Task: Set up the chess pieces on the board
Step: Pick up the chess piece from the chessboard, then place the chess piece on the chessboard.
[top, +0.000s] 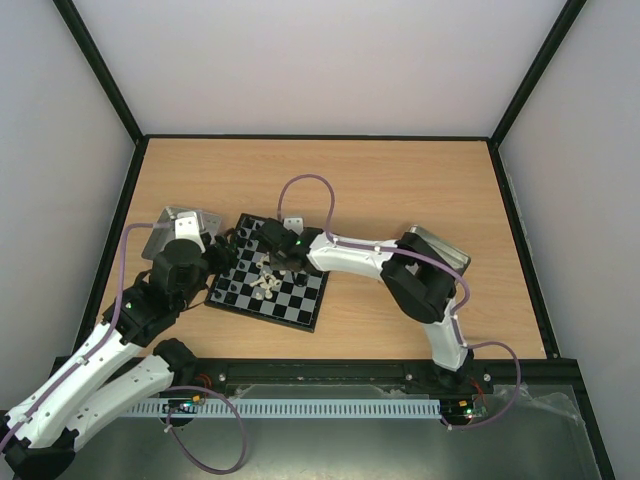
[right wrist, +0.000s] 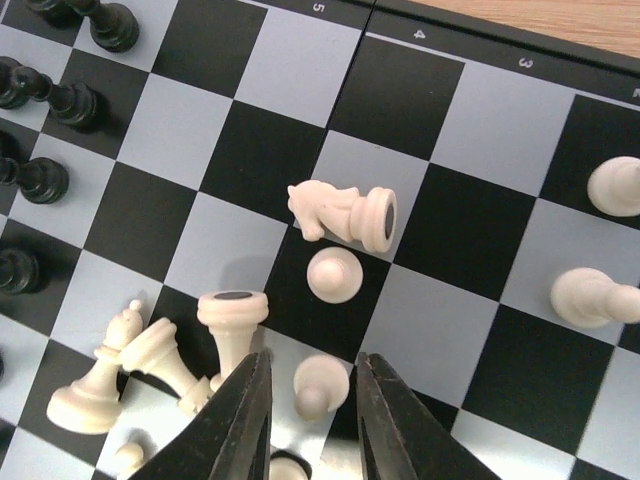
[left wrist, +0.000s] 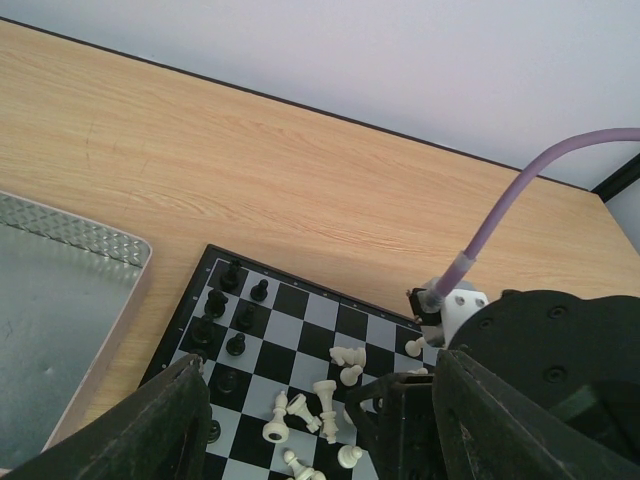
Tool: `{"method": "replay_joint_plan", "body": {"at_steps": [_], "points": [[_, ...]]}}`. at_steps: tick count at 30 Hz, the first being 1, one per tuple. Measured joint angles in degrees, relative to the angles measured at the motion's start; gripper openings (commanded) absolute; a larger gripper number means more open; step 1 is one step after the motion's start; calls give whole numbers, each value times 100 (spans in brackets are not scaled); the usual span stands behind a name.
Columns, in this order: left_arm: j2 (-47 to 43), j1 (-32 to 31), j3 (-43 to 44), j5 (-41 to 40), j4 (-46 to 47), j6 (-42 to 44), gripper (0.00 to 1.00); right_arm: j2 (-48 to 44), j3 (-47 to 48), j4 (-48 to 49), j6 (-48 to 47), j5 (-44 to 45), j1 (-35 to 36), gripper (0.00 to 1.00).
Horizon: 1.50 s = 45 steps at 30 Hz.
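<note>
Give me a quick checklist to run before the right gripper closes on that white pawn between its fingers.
1. Right gripper open: ok, fingers apart.
2. White pawn in the gap: ok, it sits between the fingers.
3. Pawn upright: cannot tell from this angle.
4. Neighbours clear: not ok, a toppled white piece lies right beside one finger.
5. Left gripper free: ok, open, nothing between its fingers.
6. Black pieces upright: ok, standing along one side of the board.
</note>
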Motion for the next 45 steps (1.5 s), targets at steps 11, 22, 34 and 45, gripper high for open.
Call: {"method": "replay_joint_plan", "body": {"at_steps": [11, 22, 34, 45], "points": [[2, 0, 0, 0, 0, 2, 63, 348, 334, -129, 46, 199, -24, 3], [2, 0, 0, 2, 2, 2, 63, 35, -94, -179, 179, 535, -42, 2], [15, 0, 0, 4, 7, 4, 63, -503, -713, -170, 387, 632, -203, 2], [55, 0, 0, 4, 9, 4, 63, -496, -726, -79, 411, 579, -299, 4]]}}
